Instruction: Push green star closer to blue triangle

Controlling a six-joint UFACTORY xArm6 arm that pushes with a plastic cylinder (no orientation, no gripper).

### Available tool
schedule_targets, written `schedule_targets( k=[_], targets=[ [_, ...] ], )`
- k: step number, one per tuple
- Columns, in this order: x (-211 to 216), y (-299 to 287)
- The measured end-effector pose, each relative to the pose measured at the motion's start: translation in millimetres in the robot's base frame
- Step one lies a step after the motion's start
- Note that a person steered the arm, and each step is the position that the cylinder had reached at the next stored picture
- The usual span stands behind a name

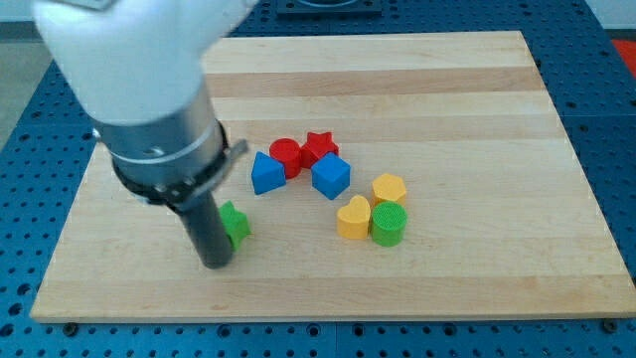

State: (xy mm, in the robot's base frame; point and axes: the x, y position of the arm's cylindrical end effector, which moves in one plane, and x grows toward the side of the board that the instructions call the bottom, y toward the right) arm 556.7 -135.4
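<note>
A pale wooden board [477, 89] is seen lying on a blue perforated table [611, 60], with the blocks gathered around its middle. No claw is carried by the arm [139, 70], so nothing is opened, closed or gripped; instead a straight dark rod is lowered from a wide grey collar, and my tip [217, 263] is set down on the board at the near left. The green star [235, 223] is found directly against the right side of the rod, partly hidden by it, so that only part of its outline can be made out. The blue triangle [266, 173] is placed farther back and slightly to the right of the star, with a strip of bare wood left between the two. Just behind the triangle, and touching it, a red cylinder [286, 154] is seen, and a red star [319, 147] is pressed against the cylinder's right side. A blue cube [331, 176] is set just in front of the red star, to the right of the triangle. Farther right and nearer, three blocks are clustered together: a yellow hexagonal block [389, 188] behind, a yellow heart [353, 218] in front on the left and a green cylinder [389, 225] beside the heart on the right.
</note>
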Motion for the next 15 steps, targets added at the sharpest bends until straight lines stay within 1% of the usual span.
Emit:
schedule_targets(
  k=[1, 2, 3, 4, 5, 7, 8, 9, 10, 11, 13, 15],
  targets=[
    [-21.2, -26.5],
    [0.8, -21.5],
    [19.0, 14.8],
    [12.6, 47.7],
    [-6.6, 42.3],
    [-63.3, -33.0],
    [-64.6, -37.1],
    [-50.3, -43.9],
    [-49.9, -84.1],
    [-69.4, -93.7],
    [-102.8, -37.4],
    [-108.8, -28.2]
  ],
)
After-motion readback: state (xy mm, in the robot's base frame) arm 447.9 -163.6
